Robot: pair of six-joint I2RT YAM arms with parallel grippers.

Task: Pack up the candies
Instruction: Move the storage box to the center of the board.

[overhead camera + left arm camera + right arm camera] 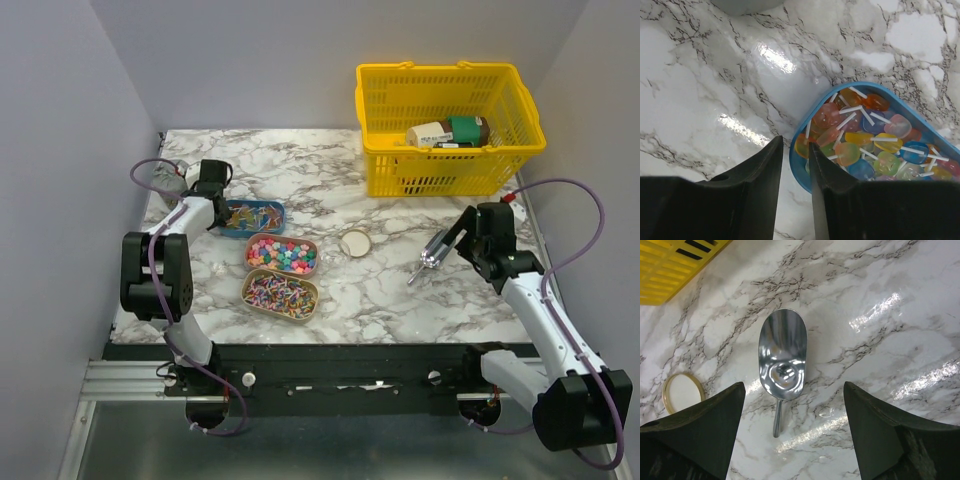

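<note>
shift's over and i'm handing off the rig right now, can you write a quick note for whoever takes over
Left gripper: fingers nearly together at the rim of the blue tray; grip unclear.
Right gripper: open, hovering over the scoop lying on the table.
Where: lollipops in the blue tray, star-shaped sweets in the middle tray, wrapped sweets in the nearest tray. Lid lies loose between trays and scoop.
Done: nothing looks packed yet.
Left: grab the scoop, pack all three kinds.

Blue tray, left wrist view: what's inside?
Flat multicoloured lollipops on white sticks fill the blue tray. The left gripper straddles its rim and hides the near corner's contents.
</note>
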